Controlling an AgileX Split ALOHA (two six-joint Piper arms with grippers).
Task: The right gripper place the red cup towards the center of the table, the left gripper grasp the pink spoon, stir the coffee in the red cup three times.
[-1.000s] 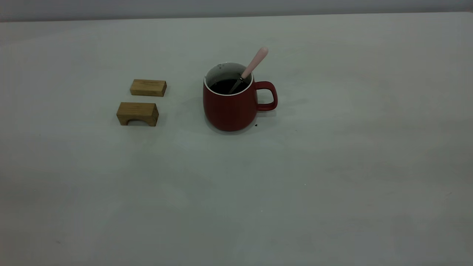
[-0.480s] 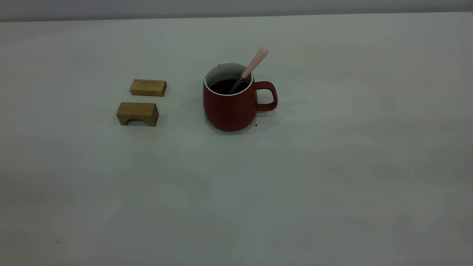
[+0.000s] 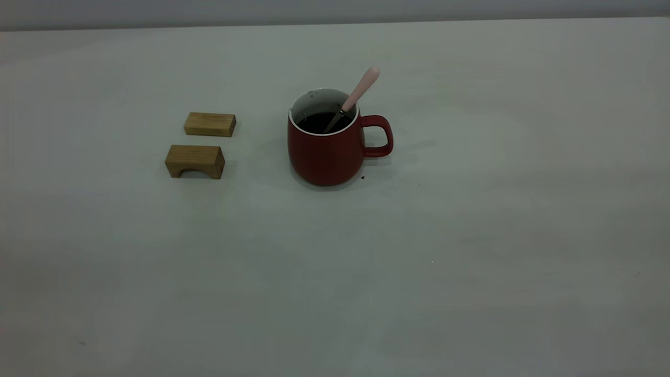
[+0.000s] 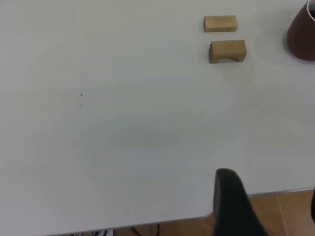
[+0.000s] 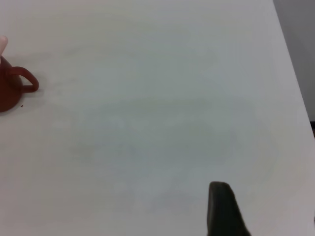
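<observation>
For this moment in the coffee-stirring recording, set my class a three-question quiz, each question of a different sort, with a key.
1. True or false: the pink spoon lies flat on the table beside the red cup.
2. Multiple choice: in the exterior view, the cup's handle points toward A) the two wooden blocks, B) the view's right, C) the camera.
3. Fill in: the wooden block with an arch cut into its underside is the one ____ the camera.

Key:
1. False. The spoon stands tilted in the coffee, leaning on the rim.
2. B.
3. Nearer. Neither the left gripper nor the right gripper is near the cup.
</observation>
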